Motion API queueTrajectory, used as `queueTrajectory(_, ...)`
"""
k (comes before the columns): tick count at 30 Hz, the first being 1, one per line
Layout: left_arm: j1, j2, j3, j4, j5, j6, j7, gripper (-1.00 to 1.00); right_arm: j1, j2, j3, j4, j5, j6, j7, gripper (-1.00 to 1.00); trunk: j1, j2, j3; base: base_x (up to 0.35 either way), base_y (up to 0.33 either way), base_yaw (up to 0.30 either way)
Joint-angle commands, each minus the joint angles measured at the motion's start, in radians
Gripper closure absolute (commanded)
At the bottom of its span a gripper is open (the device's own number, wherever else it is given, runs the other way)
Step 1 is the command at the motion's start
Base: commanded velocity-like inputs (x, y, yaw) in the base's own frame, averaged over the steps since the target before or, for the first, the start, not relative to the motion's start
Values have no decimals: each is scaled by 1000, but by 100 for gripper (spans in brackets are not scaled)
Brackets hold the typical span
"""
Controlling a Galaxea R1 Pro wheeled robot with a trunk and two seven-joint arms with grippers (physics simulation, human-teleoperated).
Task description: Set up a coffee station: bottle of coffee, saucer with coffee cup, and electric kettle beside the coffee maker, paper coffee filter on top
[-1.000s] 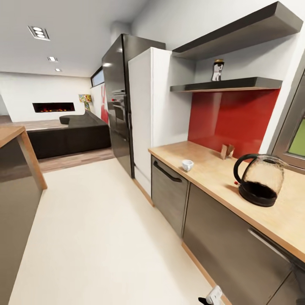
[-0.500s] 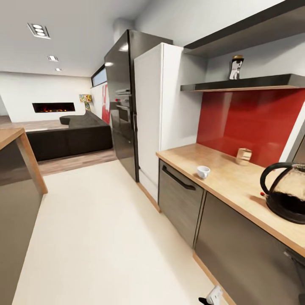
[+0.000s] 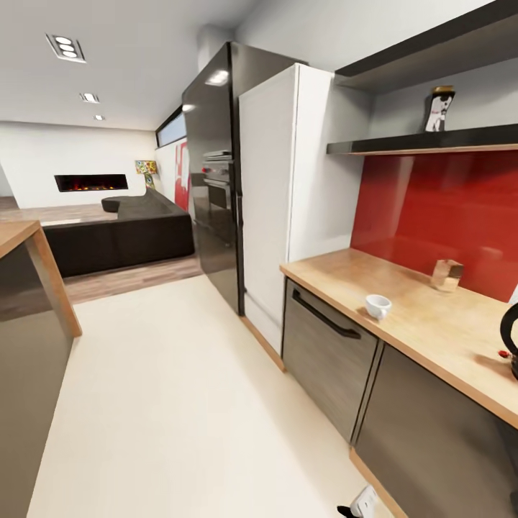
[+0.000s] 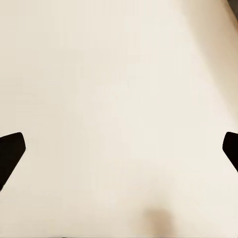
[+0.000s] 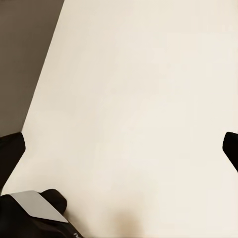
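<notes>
Head view: one pale wood-look desk (image 3: pixel 432 327) runs along the right wall over glossy dark grey cabinets (image 3: pixel 327 352), below a red backsplash (image 3: pixel 439 208). One coffee cup (image 3: pixel 378 306), white, stands alone on the desk near its front edge. One small tan object (image 3: pixel 447 275) rests farther back against the backsplash, well apart from the cup; its identity cannot be told. At the right border, a sliver of one dark electric kettle (image 3: pixel 511 338) with a red dot at its base sits on the desk. Two dark wall shelves are mounted above; the lower shelf (image 3: pixel 424 142) carries one small squat container (image 3: pixel 438 109) with a mustard-yellow top and a dark-and-white label whose writing is too small to read. One white cabinet (image 3: pixel 277 201) and one tall black unit (image 3: pixel 212 180) stand beyond the desk's end; a dark sofa (image 3: pixel 119 234) and one lit fireplace (image 3: pixel 91 182) lie in the far room.

Left wrist view: the left hand (image 4: pixel 119 151) hangs over cream floor (image 4: pixel 119 74), its two dark fingertips (image 4: pixel 11 151) spread wide at the frame's sides, holding nothing.

Right wrist view: the right hand (image 5: pixel 119 148) is likewise spread and empty over the same floor, with a dark cabinet face (image 5: pixel 22 49) along one side.
</notes>
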Motion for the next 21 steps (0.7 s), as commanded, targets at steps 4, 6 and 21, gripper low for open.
queueTrajectory(4, 0, 0, 2, 0, 1, -2, -5, -100, -1, -1, 4, 1, -5, -3, 1, -100, 1, 0, -1, 281, 236, -28)
queueTrajectory(6, 0, 0, 2, 0, 1, -2, -5, -100, -1, -1, 4, 1, -5, -3, 0, -100, 1, 0, -1, 276, 219, -143)
queueTrajectory(21, 0, -1, 2, 1, 1, -2, -7, -100, -1, -8, 3, 64, -5, -4, 0, -100, 1, 0, -1, 65, 45, -181)
